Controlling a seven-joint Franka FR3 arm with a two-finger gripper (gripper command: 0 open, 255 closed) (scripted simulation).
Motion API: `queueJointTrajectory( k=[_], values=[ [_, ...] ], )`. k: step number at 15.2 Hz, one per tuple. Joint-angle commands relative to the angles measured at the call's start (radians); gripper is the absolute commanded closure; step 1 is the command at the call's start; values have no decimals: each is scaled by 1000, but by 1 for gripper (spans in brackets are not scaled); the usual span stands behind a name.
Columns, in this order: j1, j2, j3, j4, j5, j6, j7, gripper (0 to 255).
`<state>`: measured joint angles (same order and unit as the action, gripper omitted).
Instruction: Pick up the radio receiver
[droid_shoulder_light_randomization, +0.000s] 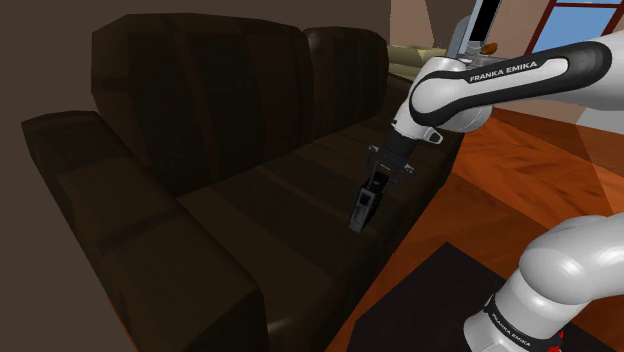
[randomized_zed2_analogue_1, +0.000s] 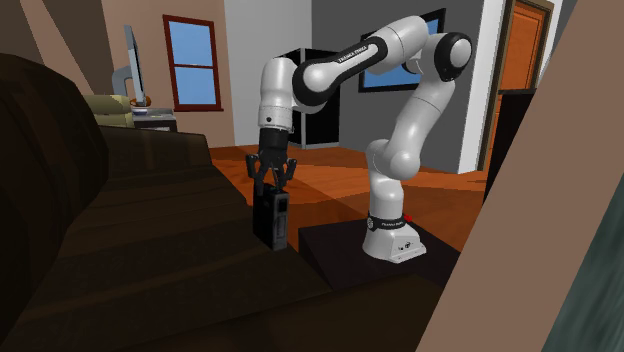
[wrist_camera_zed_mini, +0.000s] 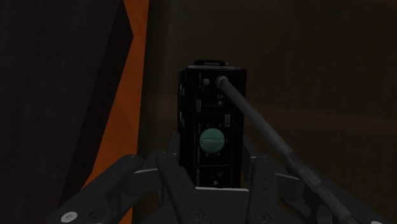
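Black radio receiver (wrist_camera_zed_mini: 212, 105) bears a green dial (wrist_camera_zed_mini: 210, 140)

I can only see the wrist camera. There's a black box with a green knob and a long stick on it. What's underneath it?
Observer: The black box-shaped radio receiver is upright at the front edge of a dark brown sofa's seat.
Operator: What's the orange stripe beside it?
Observer: The orange-brown wooden floor in front of the sofa.
Operator: Where's the robot standing?
Observer: Its white base sits on a black box on that floor, close to the sofa.
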<state>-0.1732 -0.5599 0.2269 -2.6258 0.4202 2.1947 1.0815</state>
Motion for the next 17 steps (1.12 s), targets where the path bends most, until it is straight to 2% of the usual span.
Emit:
queueJointTrajectory(
  k=[1,3,17],
  values=[
    [0,1,0,-2,0,0,0,255],
    [1,3,2,0,1,1,2,255],
    [-15,-51,-23,149,-44,-199,51,255]
  ],
)
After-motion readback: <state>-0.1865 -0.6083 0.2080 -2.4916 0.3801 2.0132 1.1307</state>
